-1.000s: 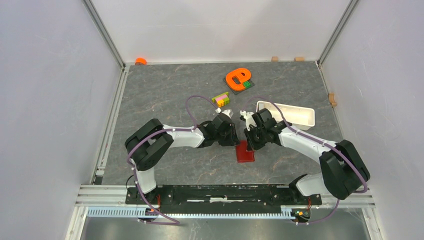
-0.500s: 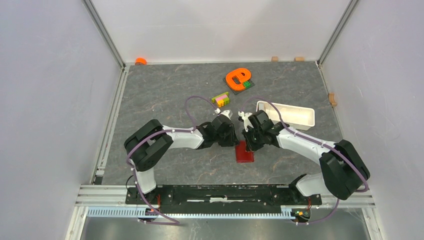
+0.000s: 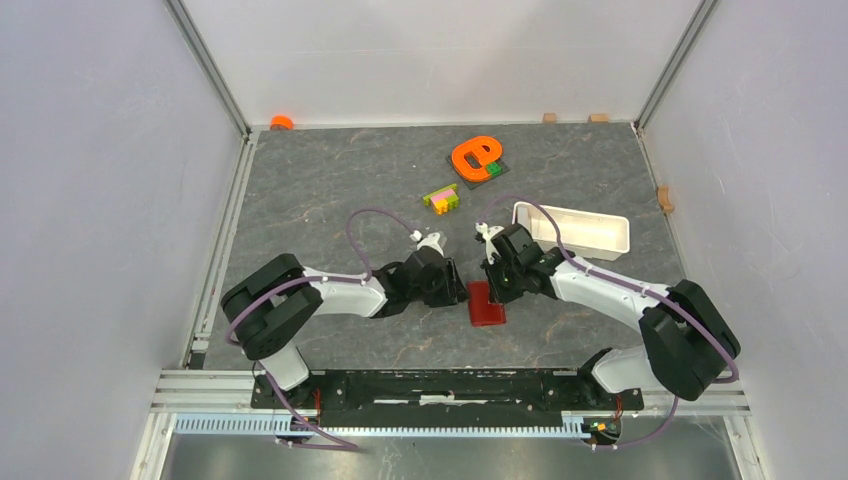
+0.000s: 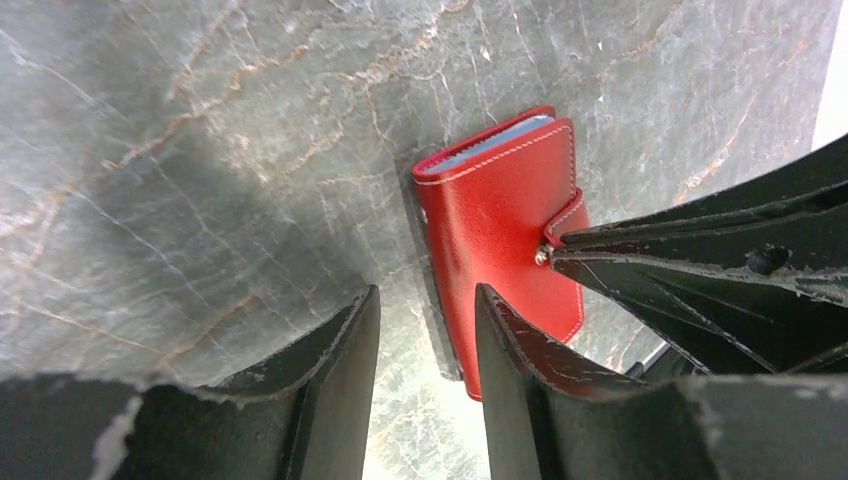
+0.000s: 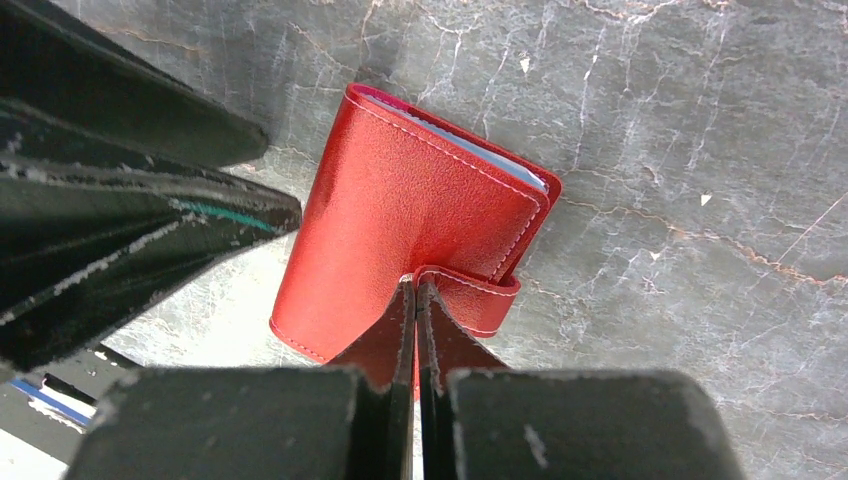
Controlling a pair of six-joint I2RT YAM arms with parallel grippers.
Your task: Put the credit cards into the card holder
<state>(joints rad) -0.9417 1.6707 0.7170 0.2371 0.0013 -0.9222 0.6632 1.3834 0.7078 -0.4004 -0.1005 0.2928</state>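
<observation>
The card holder [image 3: 487, 305] is a red wallet lying closed on the grey table between my two grippers. A light-blue edge shows at the card holder's [image 4: 500, 200] far end. My left gripper [image 4: 427, 300] stands open just left of it, the wallet's left edge between its fingers; in the top view the left gripper [image 3: 458, 293] sits at the wallet's left edge. My right gripper [image 5: 415, 285] is shut, its tips resting on the red snap tab [image 5: 470, 300] of the card holder [image 5: 400, 200]; the right gripper [image 3: 492, 289] is over the wallet's far end. No credit cards are in view.
A white oblong tray [image 3: 590, 240] lies behind the right arm. Multicoloured toy bricks [image 3: 441, 198] and an orange piece on a dark plate [image 3: 475, 155] lie farther back. A small orange object [image 3: 282, 122] sits in the back-left corner. Walls enclose the table.
My left arm has drawn back to the left and nearer, and its jaws have opened wider. The right gripper has barely moved, staying shut over the wallet.
</observation>
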